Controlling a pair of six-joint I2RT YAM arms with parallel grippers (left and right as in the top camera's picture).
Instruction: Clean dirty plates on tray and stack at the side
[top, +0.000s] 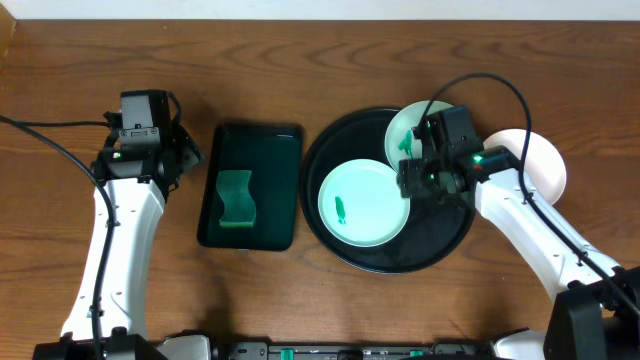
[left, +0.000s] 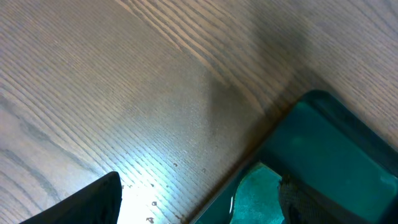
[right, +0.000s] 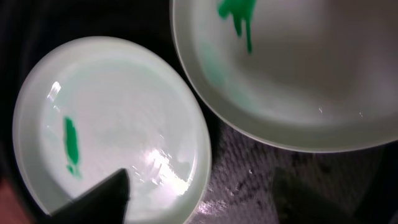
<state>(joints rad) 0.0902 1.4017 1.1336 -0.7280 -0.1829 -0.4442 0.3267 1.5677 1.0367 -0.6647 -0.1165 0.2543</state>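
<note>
Over on the right, the right hand (right: 202, 186) hangs low over the black tray (top: 440, 245), and it is spread apart, gripping nothing: in the right wrist view, bare tray floor and a plate's rim show in the gap. Just beneath it lie two of the dirty plates. The first plate (top: 365, 203), pale mint and glossy, sits flat inside the tray, left of centre, with a short green smear (top: 342, 208) on it. The second plate (top: 403, 128) sits at the tray's upper right edge, partly hidden under the hand in the overhead view, and carries a green drip (right: 239, 15) running down its face; whether it rests level or tips on the rim, I cannot tell. The wrist camera shows a thin dark gap between the two, so they are just beside each other, not touching. The third plate (top: 545, 160), white, lies off the tray on the wooden surface (top: 300, 60) to the right, partly under the right arm (top: 520, 215). Away on the left, the left hand (left: 199, 190) hovers above bare wood, spread wide and holding nothing, just beside the dark green tray (top: 285, 180). In that rectangular tray lies a green sponge (top: 236, 198), toward its left side, well apart from the plates.
</note>
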